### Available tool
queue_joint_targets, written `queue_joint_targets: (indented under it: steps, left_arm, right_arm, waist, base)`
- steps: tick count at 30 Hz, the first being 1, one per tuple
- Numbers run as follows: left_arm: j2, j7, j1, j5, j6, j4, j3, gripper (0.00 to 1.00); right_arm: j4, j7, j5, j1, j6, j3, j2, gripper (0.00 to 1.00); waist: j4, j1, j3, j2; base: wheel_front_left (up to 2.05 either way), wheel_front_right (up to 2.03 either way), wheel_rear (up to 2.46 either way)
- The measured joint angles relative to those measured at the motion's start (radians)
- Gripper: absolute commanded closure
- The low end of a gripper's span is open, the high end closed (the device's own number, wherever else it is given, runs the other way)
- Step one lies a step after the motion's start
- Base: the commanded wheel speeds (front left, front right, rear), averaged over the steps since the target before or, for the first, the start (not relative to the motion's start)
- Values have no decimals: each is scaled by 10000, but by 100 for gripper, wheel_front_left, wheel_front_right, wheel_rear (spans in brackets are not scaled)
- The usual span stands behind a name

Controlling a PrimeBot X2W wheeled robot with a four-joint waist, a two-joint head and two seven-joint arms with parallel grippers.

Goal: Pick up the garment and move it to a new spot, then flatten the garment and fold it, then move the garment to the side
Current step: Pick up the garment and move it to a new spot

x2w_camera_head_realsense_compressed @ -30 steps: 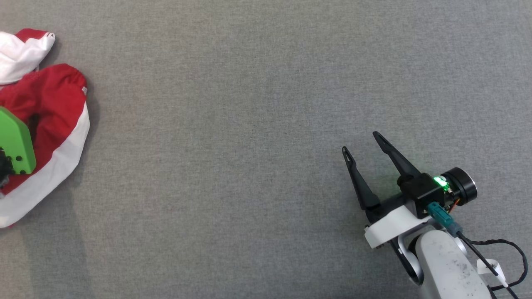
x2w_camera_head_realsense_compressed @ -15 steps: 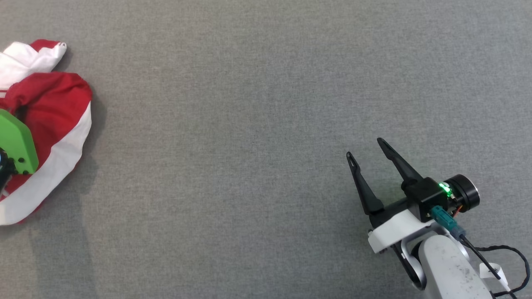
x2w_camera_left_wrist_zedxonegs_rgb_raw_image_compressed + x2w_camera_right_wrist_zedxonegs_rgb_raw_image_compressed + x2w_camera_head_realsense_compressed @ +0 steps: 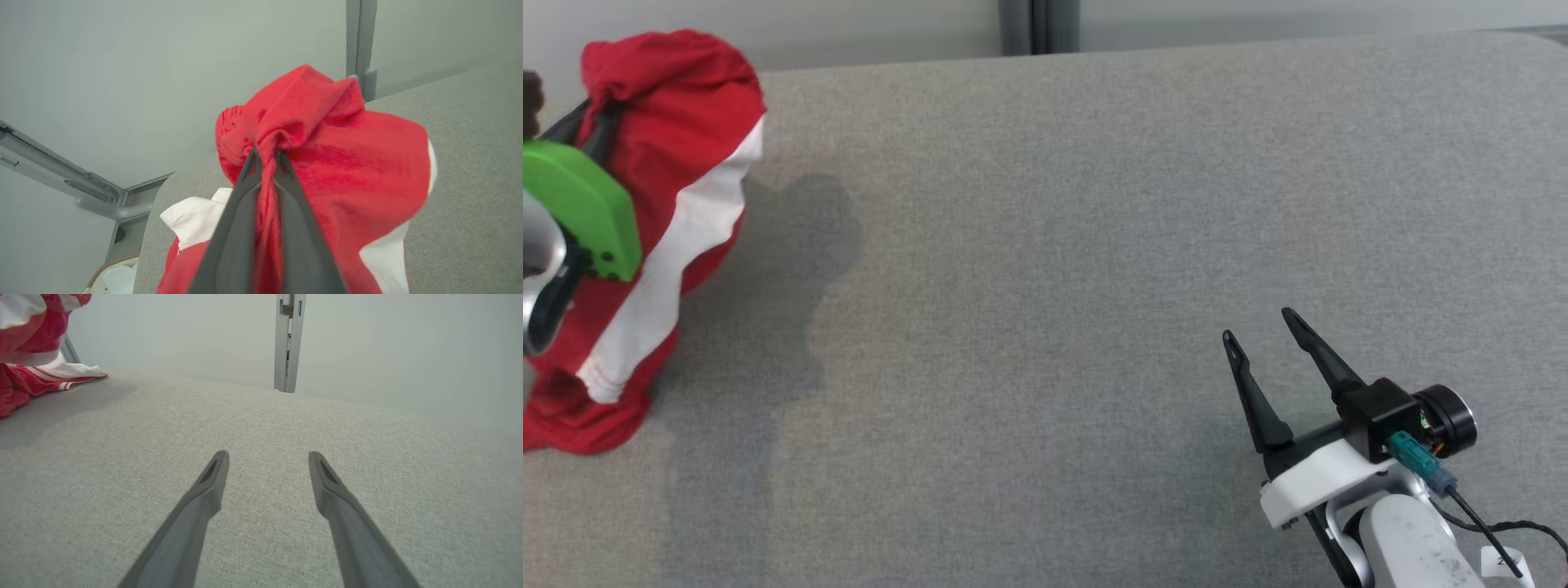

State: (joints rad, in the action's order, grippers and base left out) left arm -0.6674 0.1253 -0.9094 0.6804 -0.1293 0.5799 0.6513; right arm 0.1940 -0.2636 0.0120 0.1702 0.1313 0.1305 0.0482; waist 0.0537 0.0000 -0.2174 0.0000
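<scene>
**A:** What has changed with the garment [image 3: 678, 122]?

**B:** A second ago it lay crumpled on the grey worktop [image 3: 1045, 286] at the left edge of the head view. The left arm's green plate [image 3: 584, 208] was over it. Now it is a red-and-white bundle hanging at the upper left of the frame, and its shadow [image 3: 800, 220] falls on the worktop to its right.

**A:** Is it really held?

**B:** Yes. In the left wrist view the left gripper [image 3: 267, 153] has its fingers pressed together on a twisted fold of red cloth. That pinch is fresh.

**A:** Is it clear of the surface?

**B:** Probably not. Its lower end at the left edge of the head view seems to rest on the worktop. The right wrist view, at its upper left, shows a white-edged part lying flat there.

**A:** Did anything else shift?

**B:** The head camera has tipped up, so the wall [image 3: 1258, 16] and a grey post [image 3: 1037, 24] now line the top edge. The garment's climb comes from the left arm's lift, not from that. The right gripper [image 3: 1259, 323] sits at the lower right much as before, fingers spread, with nothing between them.

**A:** What does this mean for the task?

**B:** The pick-up looks under way and the carry to a new spot comes next. Flattening and folding are not yet begun.

**A:** Is there any writing to read?

**B:** There is no brand or print on the cloth that shows. A small white tag [image 3: 1503, 562] on the cable at the lower right bears a dark mark, too small to read.
</scene>
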Motion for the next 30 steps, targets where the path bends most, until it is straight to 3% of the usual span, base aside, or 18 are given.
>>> queue_joint_targets:
  steps: [9,17,30]
  left_arm:
    - [1977,-696,-296,-46,0,-711,788,100]
    - [3868,-1394,180,391,0,-221,2332,100]
    - [5212,-2755,387,598,0,2698,4272,100]
  right_arm:
    - [-71,0,142,-402,0,-430,0,0]
    - [-261,0,305,-452,0,-619,4,0]
    - [-334,2,685,5,0,-337,8,0]
  waist:
    - [-582,0,791,0]
    - [-1510,0,805,1]
    - [-2581,0,-339,1]
  base:
    - [0,0,0]
    - [0,0,0]
    - [0,0,0]
